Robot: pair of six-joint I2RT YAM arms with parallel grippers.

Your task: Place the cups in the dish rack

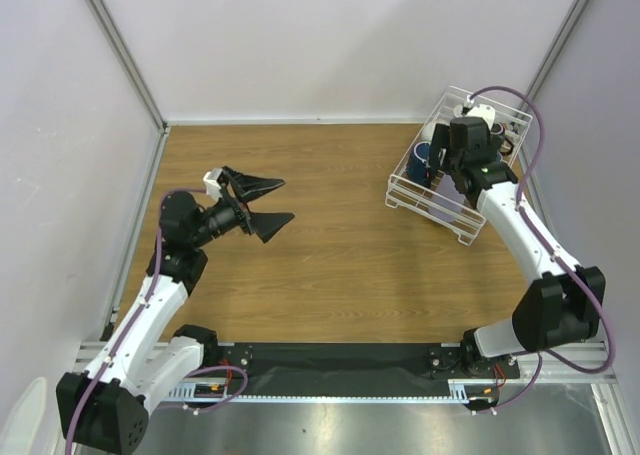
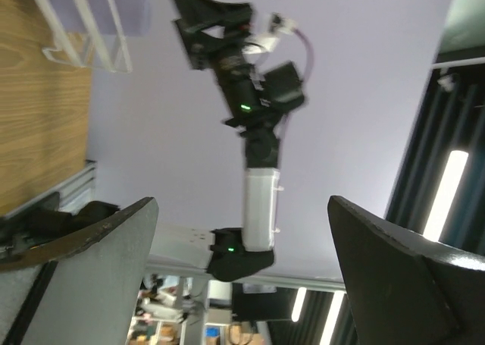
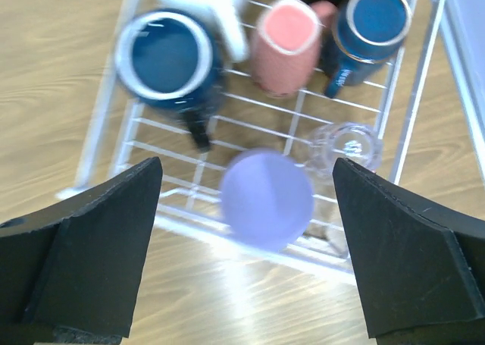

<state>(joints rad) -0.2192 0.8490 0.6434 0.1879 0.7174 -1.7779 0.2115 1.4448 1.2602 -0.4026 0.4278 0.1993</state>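
The white wire dish rack [image 1: 430, 207] stands at the table's far right. My right gripper [image 1: 438, 175] hovers over it, open and empty. In the right wrist view the rack [image 3: 197, 227] holds a navy mug [image 3: 167, 57], a terracotta cup [image 3: 284, 45], a navy cup [image 3: 369, 23], a clear glass [image 3: 345, 146], part of a white mug [image 3: 204, 4] and a blurred lavender tumbler [image 3: 267, 199] at the near rim. The tumbler lies below and between the spread fingers of the right gripper [image 3: 246, 170], apart from them. My left gripper [image 1: 266, 203] is open and empty above the table's left middle.
The left wrist view looks sideways past the left gripper [image 2: 242, 201] at the right arm [image 2: 250, 79] and a corner of the rack [image 2: 83, 26]. Grey walls enclose the wooden table [image 1: 330, 265] on three sides.
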